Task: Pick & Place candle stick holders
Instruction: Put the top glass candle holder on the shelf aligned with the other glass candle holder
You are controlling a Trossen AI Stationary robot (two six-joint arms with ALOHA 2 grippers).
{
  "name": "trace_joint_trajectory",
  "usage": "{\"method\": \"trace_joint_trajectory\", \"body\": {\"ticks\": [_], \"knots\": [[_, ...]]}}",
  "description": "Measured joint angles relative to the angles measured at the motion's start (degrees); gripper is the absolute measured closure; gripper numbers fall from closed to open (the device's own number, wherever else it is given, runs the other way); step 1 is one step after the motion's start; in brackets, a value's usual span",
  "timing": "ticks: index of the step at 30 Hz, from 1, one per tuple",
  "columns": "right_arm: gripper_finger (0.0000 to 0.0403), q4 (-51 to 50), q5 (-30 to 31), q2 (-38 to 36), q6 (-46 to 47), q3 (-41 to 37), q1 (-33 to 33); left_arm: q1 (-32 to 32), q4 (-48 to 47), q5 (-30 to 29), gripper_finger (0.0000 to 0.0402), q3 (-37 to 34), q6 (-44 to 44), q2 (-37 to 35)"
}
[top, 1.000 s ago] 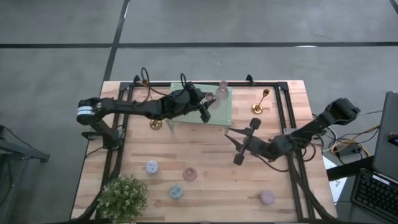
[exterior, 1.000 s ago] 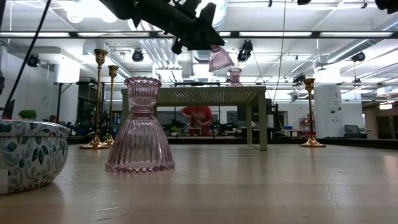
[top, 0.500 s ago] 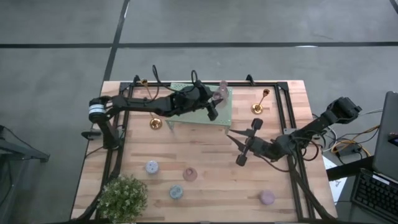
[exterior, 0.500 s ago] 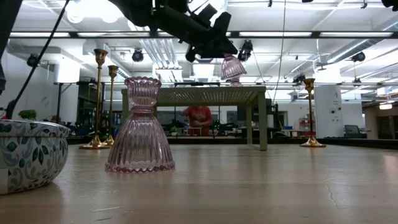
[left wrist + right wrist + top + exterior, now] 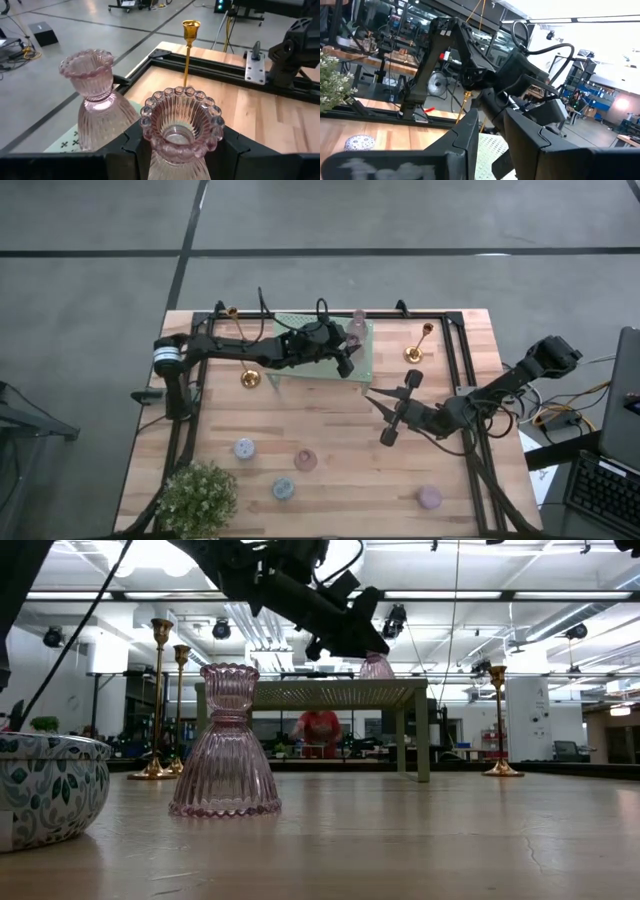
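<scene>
Left gripper [image 5: 182,150] is clamping a pink ribbed glass holder [image 5: 181,125] by its neck, cup mouth up, long axis vertical. In the high view it is hanging over the mint-green rack [image 5: 362,360] at about 12 o'clock on the table [image 5: 330,470].

A second pink holder [image 5: 97,102] is already standing upright on the rack, just beside the held one and apparently apart from it. That gap is what the set-down turns on: the held piece probably has to go straight down along its own axis without drifting toward its neighbour.

A gold candlestick [image 5: 415,345] is standing at roughly 1 o'clock, well clear. Loose pastel cups [image 5: 244,448] are sitting toward 6 o'clock.

Right gripper [image 5: 392,412] is idling near table centre, holding nothing, fingers slightly parted; the left arm is much the nearer to the rack.
</scene>
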Motion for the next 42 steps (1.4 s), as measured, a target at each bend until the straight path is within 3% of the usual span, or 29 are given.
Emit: {"method": "trace_joint_trajectory", "body": {"ticks": [42], "knots": [[0.0334, -0.51, -0.07, -0.2, 0.02, 0.0, 0.0, -0.04, 1.43, 2.61, 0.0243, -0.2, 3.3, 0.07]]}}
